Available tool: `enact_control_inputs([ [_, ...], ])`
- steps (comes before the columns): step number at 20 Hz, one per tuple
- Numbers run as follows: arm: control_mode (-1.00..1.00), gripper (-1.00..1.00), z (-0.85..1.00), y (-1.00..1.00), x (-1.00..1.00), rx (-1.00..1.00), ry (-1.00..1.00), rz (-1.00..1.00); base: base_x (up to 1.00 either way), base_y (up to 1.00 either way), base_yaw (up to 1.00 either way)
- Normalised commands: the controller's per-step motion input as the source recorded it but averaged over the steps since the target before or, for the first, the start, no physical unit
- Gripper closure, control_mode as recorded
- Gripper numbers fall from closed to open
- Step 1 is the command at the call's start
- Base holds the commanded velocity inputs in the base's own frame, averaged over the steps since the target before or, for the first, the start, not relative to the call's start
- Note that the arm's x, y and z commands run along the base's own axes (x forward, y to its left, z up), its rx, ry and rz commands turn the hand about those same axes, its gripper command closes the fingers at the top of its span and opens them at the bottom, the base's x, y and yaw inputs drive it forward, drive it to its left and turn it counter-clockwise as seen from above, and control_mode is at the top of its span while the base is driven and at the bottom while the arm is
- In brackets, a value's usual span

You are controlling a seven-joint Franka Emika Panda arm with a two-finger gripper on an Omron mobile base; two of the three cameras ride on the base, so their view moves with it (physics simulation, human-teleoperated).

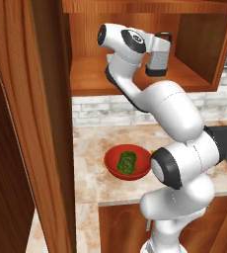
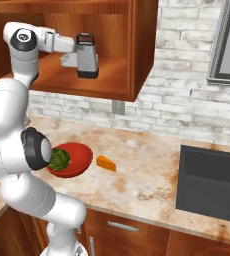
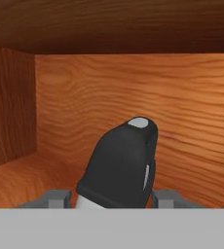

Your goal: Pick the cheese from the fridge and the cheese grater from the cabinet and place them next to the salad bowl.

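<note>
- The cheese grater (image 2: 87,56) stands upright on the shelf of the open cabinet (image 2: 122,85), with the gripper (image 2: 71,60) right against its side; in the hand view its dark handle end (image 3: 119,165) sits between the two fingertips (image 3: 58,198).
- The jaws look closed on the cheese grater at about half width. Whether it is lifted off the shelf I cannot tell.
- The cheese (image 2: 106,163) already lies on the table (image 2: 147,175), just beside the salad bowl (image 2: 74,159) at its 3 o'clock in the right base view.
- Step in hand, as I judge it: the second pickup, taking the grater out of the cabinet.
- Next move calls for a small lift, a straight pull out clear of the cabinet's lower edge, then a descent to the table near the bowl, grater kept upright.
</note>
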Motion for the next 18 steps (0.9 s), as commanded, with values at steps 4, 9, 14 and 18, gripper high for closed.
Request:
enact_control_inputs([
  [4, -1.00, 1.00, 0.07, 0.00, 0.00, -0.02, 0.05, 0.29, 0.00, 0.00, 0.00],
  [9, -1.00, 1.00, -0.01, -0.07, 0.00, -0.02, 0.08, 0.37, 0.00, 0.00, 0.00],
  [14, -1.00, 1.00, 0.00, -0.02, -0.04, -0.02, 0.07, 0.38, 0.00, 0.00, 0.00],
  [18, -1.00, 1.00, 0.00, 0.00, -0.26, -0.02, 0.04, 0.38, 0.00, 0.00, 0.00],
])
